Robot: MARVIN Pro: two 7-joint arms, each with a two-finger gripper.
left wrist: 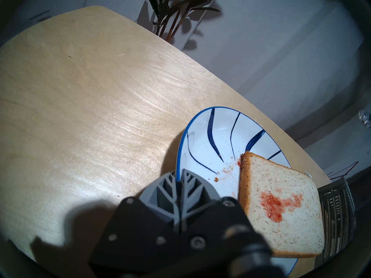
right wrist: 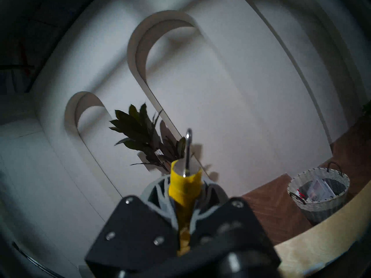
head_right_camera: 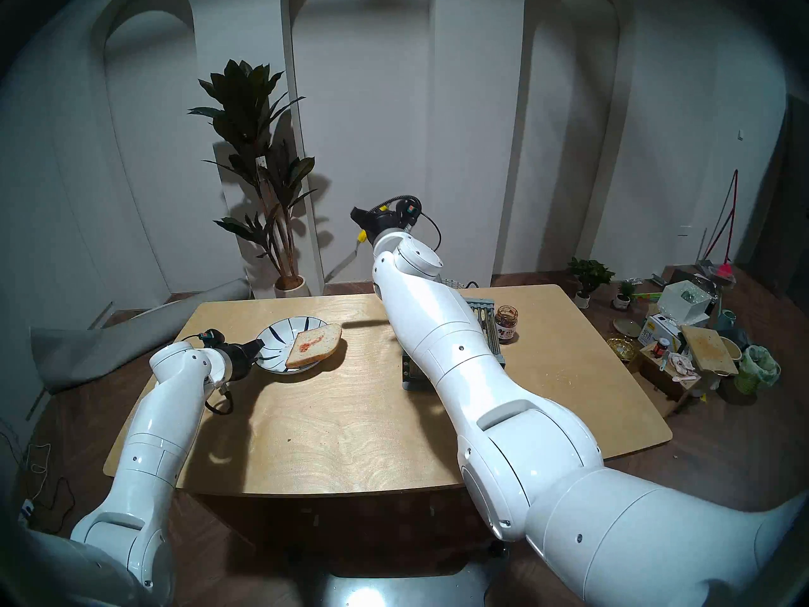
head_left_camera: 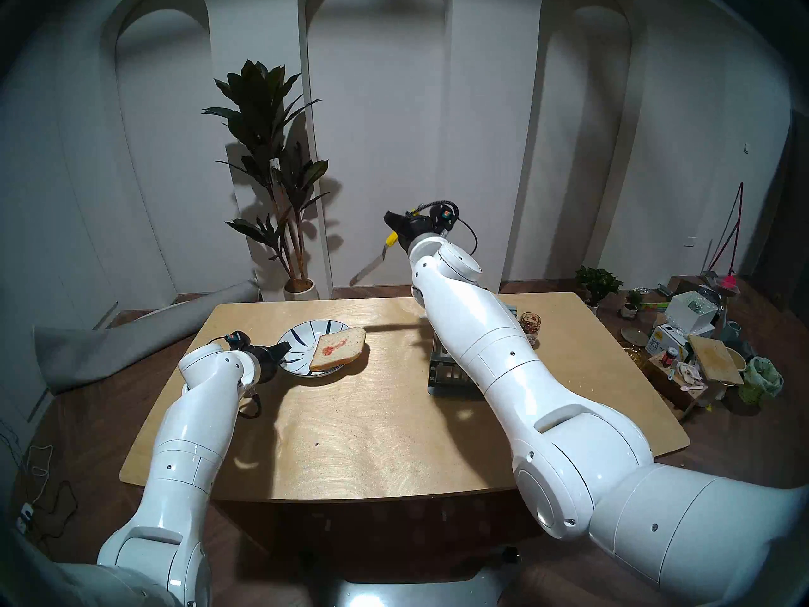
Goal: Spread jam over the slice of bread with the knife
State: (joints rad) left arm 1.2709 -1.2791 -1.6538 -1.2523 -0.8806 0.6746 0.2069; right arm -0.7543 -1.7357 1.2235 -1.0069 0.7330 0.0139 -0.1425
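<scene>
Closest in, the left pincer (left wrist: pixel 181 176) has its grey fingers pressed together on the near rim of the blue-striped plate (left wrist: pixel 202 131). Half on that plate lies the slice of bread (head_left_camera: pixel 339 348) — a red smear of jam (left wrist: pixel 276 206) near its middle. Raised high over the counter (head_left_camera: pixel 372 439), the right pincer (head_left_camera: pixel 392 223) is clamped on the knife (head_left_camera: pixel 372 262) by its yellow handle, blade slanting down. Beside the grey rack (head_right_camera: pixel 479 312) stands the jam jar (head_right_camera: pixel 507 323).

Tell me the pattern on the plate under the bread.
White plate with dark blue curved strokes and blue rim; clearest in left wrist view.
</scene>
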